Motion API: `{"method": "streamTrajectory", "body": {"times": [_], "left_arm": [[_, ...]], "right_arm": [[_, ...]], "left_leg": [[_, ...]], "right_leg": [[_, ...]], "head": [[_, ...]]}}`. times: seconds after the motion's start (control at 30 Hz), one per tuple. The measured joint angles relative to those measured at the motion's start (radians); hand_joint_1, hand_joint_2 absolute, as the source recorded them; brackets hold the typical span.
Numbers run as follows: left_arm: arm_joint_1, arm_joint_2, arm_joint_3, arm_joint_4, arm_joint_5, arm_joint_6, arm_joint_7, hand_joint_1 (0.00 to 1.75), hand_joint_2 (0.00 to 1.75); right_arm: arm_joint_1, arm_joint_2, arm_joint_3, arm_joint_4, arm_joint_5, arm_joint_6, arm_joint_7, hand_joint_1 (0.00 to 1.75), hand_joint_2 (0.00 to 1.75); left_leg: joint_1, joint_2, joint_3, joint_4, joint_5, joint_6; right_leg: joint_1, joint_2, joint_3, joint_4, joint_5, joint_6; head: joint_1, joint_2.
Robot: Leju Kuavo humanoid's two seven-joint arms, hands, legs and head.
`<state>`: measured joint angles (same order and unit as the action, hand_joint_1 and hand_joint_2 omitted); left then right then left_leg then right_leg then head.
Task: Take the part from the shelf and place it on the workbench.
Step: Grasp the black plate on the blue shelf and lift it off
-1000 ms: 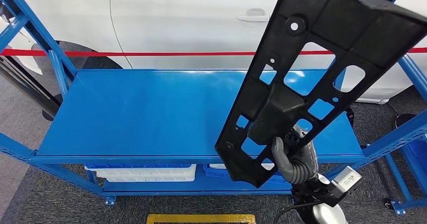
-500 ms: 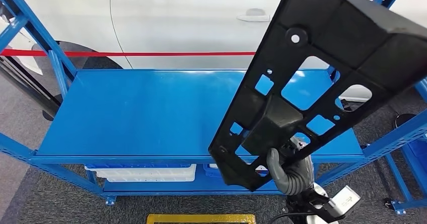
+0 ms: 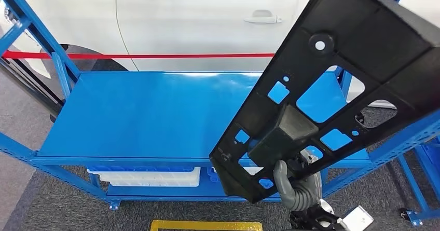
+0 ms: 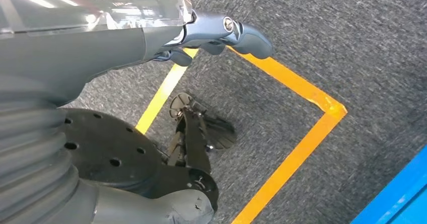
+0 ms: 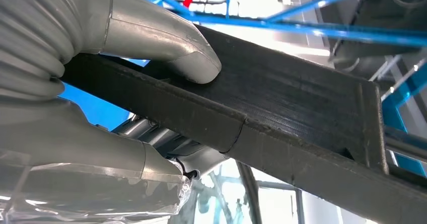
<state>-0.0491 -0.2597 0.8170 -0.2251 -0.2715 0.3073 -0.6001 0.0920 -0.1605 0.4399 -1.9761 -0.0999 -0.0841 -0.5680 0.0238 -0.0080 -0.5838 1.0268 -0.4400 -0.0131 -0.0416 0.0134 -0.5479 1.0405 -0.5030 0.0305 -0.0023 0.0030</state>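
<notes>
The part (image 3: 332, 80) is a long black plastic panel with several cut-outs, held tilted in front of the blue shelf (image 3: 150, 117). My right hand (image 3: 296, 187) grips its lower end from below, at the shelf's front right. In the right wrist view the thumb (image 5: 166, 38) presses on the panel's black edge (image 5: 282, 113) while the fingers wrap under it. My left hand (image 4: 221, 32) hangs over grey carpet, its fingers apart and holding nothing.
The shelf's top board is bare blue metal. White trays (image 3: 150, 178) lie on its lower level. A white car (image 3: 197, 18) and a red barrier tape (image 3: 155, 56) stand behind. Yellow floor tape (image 3: 207, 225) marks the carpet in front; blue uprights (image 3: 31, 28) flank the shelf.
The panel has come a little nearer to the camera, its top swinging right. My right hand has moved slightly toward the picture's bottom edge with it. The whole view has shifted slightly.
</notes>
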Motion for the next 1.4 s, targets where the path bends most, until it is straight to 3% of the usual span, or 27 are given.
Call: {"method": "streamTrajectory", "body": {"times": [0.07, 0.1, 0.2, 0.23, 0.27, 0.3, 0.33, 0.4, 0.43, 0.47, 0.57, 0.63, 0.7, 0.73, 0.77, 0.8, 0.87, 0.93, 0.97, 1.07, 1.1, 1.17, 1.23, 1.27, 1.3, 1.33, 1.4], "left_arm": [[0.001, 0.000, 0.002, 0.000, 0.000, 0.004, 0.004, 0.00, 1.75], [0.001, 0.000, 0.002, 0.000, 0.000, 0.005, 0.004, 0.00, 1.75], [-0.001, 0.000, 0.005, 0.000, -0.001, 0.010, 0.009, 0.00, 1.75], [-0.002, 0.000, 0.006, 0.000, -0.002, 0.014, 0.011, 0.00, 1.75], [-0.002, 0.000, 0.007, 0.000, -0.003, 0.018, 0.012, 0.00, 1.75], [-0.002, 0.000, 0.008, 0.000, -0.004, 0.021, 0.014, 0.00, 1.75], [-0.002, 0.000, 0.008, 0.000, -0.005, 0.023, 0.015, 0.00, 1.75], [-0.005, 0.002, 0.008, 0.000, -0.008, 0.024, 0.016, 0.00, 1.75], [-0.006, 0.002, 0.008, 0.000, -0.009, 0.025, 0.017, 0.00, 1.75], [-0.007, 0.003, 0.008, 0.000, -0.011, 0.025, 0.018, 0.00, 1.75], [-0.007, 0.003, 0.009, 0.001, -0.012, 0.026, 0.020, 0.00, 1.75], [-0.007, 0.002, 0.009, 0.001, -0.013, 0.025, 0.020, 0.00, 1.75], [-0.007, 0.002, 0.009, 0.001, -0.015, 0.022, 0.021, 0.00, 1.75], [-0.007, 0.002, 0.009, 0.001, -0.015, 0.022, 0.021, 0.00, 1.75], [-0.006, 0.001, 0.009, 0.001, -0.015, 0.021, 0.022, 0.00, 1.75], [-0.006, 0.001, 0.009, 0.001, -0.015, 0.021, 0.022, 0.00, 1.75], [-0.006, 0.001, 0.009, 0.001, -0.015, 0.022, 0.022, 0.00, 1.75], [-0.007, 0.000, 0.009, 0.001, -0.015, 0.024, 0.022, 0.00, 1.75], [-0.007, 0.000, 0.010, 0.001, -0.015, 0.025, 0.022, 0.00, 1.75], [-0.004, 0.000, 0.014, 0.001, -0.012, 0.032, 0.020, 0.00, 1.75], [-0.003, 0.000, 0.016, 0.001, -0.010, 0.035, 0.020, 0.00, 1.75], [-0.002, 0.000, 0.019, 0.001, -0.010, 0.040, 0.022, 0.00, 1.75], [-0.001, 0.000, 0.021, 0.001, -0.013, 0.041, 0.026, 0.00, 1.75], [-0.002, 0.000, 0.022, 0.001, -0.015, 0.041, 0.028, 0.00, 1.75], [-0.002, 0.000, 0.023, 0.001, -0.018, 0.041, 0.030, 0.00, 1.75], [-0.002, 0.000, 0.023, 0.001, -0.021, 0.042, 0.032, 0.00, 1.75], [-0.004, 0.000, 0.023, 0.001, -0.024, 0.042, 0.034, 0.00, 1.75]], "right_arm": [[0.000, 0.006, 0.001, 0.001, -0.001, 0.000, 0.000, 1.75, 1.75], [0.000, 0.009, 0.001, 0.001, -0.002, 0.000, -0.001, 1.75, 1.75], [0.001, 0.015, 0.004, 0.002, -0.002, 0.002, -0.001, 1.75, 1.75], [0.001, 0.017, 0.005, 0.003, -0.002, 0.002, -0.001, 1.75, 1.75], [0.002, 0.018, 0.007, 0.004, -0.002, 0.002, -0.001, 1.75, 1.75], [0.003, 0.019, 0.008, 0.004, -0.002, 0.002, -0.002, 1.75, 1.75], [0.004, 0.019, 0.010, 0.005, -0.001, 0.002, -0.002, 1.75, 1.75], [0.005, 0.022, 0.012, 0.005, -0.001, 0.002, -0.004, 1.75, 1.75], [0.005, 0.024, 0.013, 0.005, 0.000, 0.002, -0.005, 1.75, 1.75], [0.006, 0.026, 0.014, 0.005, 0.001, 0.002, -0.007, 1.75, 1.75], [0.009, 0.031, 0.016, 0.006, 0.002, 0.000, -0.009, 1.75, 1.75], [0.015, 0.032, 0.016, 0.007, 0.001, -0.005, -0.013, 1.75, 1.75], [0.026, 0.033, 0.016, 0.008, 0.000, -0.014, -0.020, 1.75, 1.75], [0.033, 0.034, 0.016, 0.009, 0.000, -0.018, -0.024, 1.75, 1.75], [0.039, 0.035, 0.016, 0.010, 0.000, -0.021, -0.026, 1.75, 1.75], [0.043, 0.035, 0.016, 0.010, 0.000, -0.021, -0.028, 1.75, 1.75], [0.048, 0.036, 0.016, 0.010, 0.001, -0.025, -0.031, 1.75, 1.75], [0.055, 0.042, 0.015, 0.010, 0.008, -0.038, -0.037, 1.75, 1.75], [0.062, 0.046, 0.014, 0.009, 0.014, -0.048, -0.042, 1.75, 1.75], [0.091, 0.065, 0.009, 0.008, 0.036, -0.078, -0.064, 1.75, 1.75], [0.099, 0.072, 0.008, 0.007, 0.041, -0.085, -0.069, 1.75, 1.75], [0.113, 0.083, 0.006, 0.003, 0.047, -0.095, -0.076, 1.75, 1.75], [0.127, 0.092, 0.001, -0.001, 0.050, -0.103, -0.078, 1.75, 1.75], [0.133, 0.095, -0.003, -0.003, 0.051, -0.107, -0.079, 1.75, 1.75], [0.138, 0.096, -0.008, -0.003, 0.051, -0.110, -0.079, 1.75, 1.75], [0.141, 0.097, -0.013, -0.004, 0.051, -0.112, -0.079, 1.75, 1.75], [0.146, 0.100, -0.021, -0.006, 0.051, -0.112, -0.079, 1.75, 1.75]], "left_leg": [[0.003, 0.000, -0.010, 0.010, -0.007, -0.012], [0.005, 0.001, -0.020, 0.032, -0.030, -0.014], [0.004, 0.003, -0.078, 0.201, -0.152, -0.014], [0.002, 0.003, -0.090, 0.252, -0.178, -0.012], [0.000, 0.003, -0.088, 0.276, -0.185, -0.008], [-0.003, 0.003, -0.066, 0.262, -0.172, -0.001], [-0.008, 0.003, -0.026, 0.211, -0.147, 0.008], [-0.020, 0.004, 0.067, 0.071, -0.109, 0.030], [-0.026, 0.005, 0.097, 0.020, -0.099, 0.037], [-0.031, 0.005, 0.109, -0.007, -0.097, 0.040], [-0.033, 0.008, 0.103, -0.031, -0.073, 0.046], [-0.027, 0.013, 0.092, -0.047, -0.046, 0.057], [-0.027, 0.016, 0.070, -0.048, -0.025, 0.063], [-0.027, 0.016, 0.056, -0.045, -0.016, 0.063], [-0.026, 0.017, 0.042, -0.040, -0.009, 0.061], [-0.025, 0.017, 0.026, -0.035, -0.002, 0.058], [-0.022, 0.018, -0.001, -0.018, 0.008, 0.051], [-0.023, 0.017, -0.022, -0.001, 0.014, 0.041], [-0.024, 0.016, -0.028, 0.005, 0.018, 0.035], [-0.023, 0.014, -0.037, 0.009, 0.031, 0.014], [-0.021, 0.013, -0.045, 0.017, 0.019, 0.007], [-0.017, 0.012, -0.074, 0.085, -0.056, -0.003], [-0.016, 0.012, -0.107, 0.208, -0.148, -0.008], [-0.016, 0.012, -0.111, 0.257, -0.168, -0.009], [-0.016, 0.012, -0.101, 0.278, -0.163, -0.008], [-0.016, 0.012, -0.074, 0.265, -0.141, -0.005], [-0.018, 0.012, 0.029, 0.145, -0.096, 0.005]], "right_leg": [[0.000, -0.002, -0.011, 0.000, 0.003, -0.019], [0.001, -0.004, -0.018, -0.001, 0.009, -0.029], [0.011, -0.011, -0.044, -0.001, 0.028, -0.050], [0.017, -0.013, -0.053, -0.001, 0.035, -0.054], [0.023, -0.014, -0.062, 0.000, 0.041, -0.056], [0.028, -0.014, -0.070, 0.001, 0.047, -0.058], [0.032, -0.014, -0.076, 0.002, 0.052, -0.058], [0.038, -0.015, -0.085, 0.004, 0.064, -0.056], [0.037, -0.016, -0.087, 0.003, 0.070, -0.052], [0.035, -0.018, -0.088, 0.001, 0.076, -0.047], [0.031, -0.019, -0.091, -0.003, 0.090, -0.027], [0.032, -0.016, -0.106, 0.036, 0.038, -0.018], [0.028, -0.014, -0.137, 0.143, -0.057, -0.011], [0.026, -0.014, -0.150, 0.200, -0.088, -0.007], [0.024, -0.014, -0.153, 0.239, -0.097, -0.003], [0.021, -0.014, -0.138, 0.244, -0.084, 0.001], [0.014, -0.015, -0.058, 0.151, -0.035, 0.006], [0.015, -0.014, 0.024, 0.029, -0.023, 0.002], [0.017, -0.012, 0.042, -0.003, -0.028, -0.005], [0.021, -0.010, 0.031, -0.015, -0.020, -0.033], [0.020, -0.011, 0.023, -0.015, -0.010, -0.042], [0.019, -0.014, 0.001, -0.018, 0.011, -0.057], [0.022, -0.015, -0.027, -0.016, 0.032, -0.061], [0.023, -0.016, -0.041, -0.016, 0.042, -0.061], [0.025, -0.016, -0.056, -0.015, 0.053, -0.061], [0.026, -0.016, -0.069, -0.014, 0.063, -0.059], [0.027, -0.015, -0.090, -0.012, 0.082, -0.054]], "head": [[-0.002, 0.000], [-0.003, 0.000], [-0.008, 0.000], [-0.008, 0.000], [-0.008, 0.000], [-0.008, 0.000], [-0.008, 0.000], [-0.007, 0.000], [-0.007, 0.000], [-0.007, 0.000], [-0.008, 0.000], [-0.005, 0.000], [-0.002, 0.000], [-0.001, 0.000], [-0.001, 0.000], [-0.001, 0.000], [0.000, 0.000], [0.000, 0.000], [0.001, 0.000], [0.002, 0.000], [0.001, 0.000], [-0.001, 0.000], [-0.003, 0.000], [-0.003, 0.000], [-0.003, 0.000], [-0.003, 0.000], [-0.003, 0.000]]}}
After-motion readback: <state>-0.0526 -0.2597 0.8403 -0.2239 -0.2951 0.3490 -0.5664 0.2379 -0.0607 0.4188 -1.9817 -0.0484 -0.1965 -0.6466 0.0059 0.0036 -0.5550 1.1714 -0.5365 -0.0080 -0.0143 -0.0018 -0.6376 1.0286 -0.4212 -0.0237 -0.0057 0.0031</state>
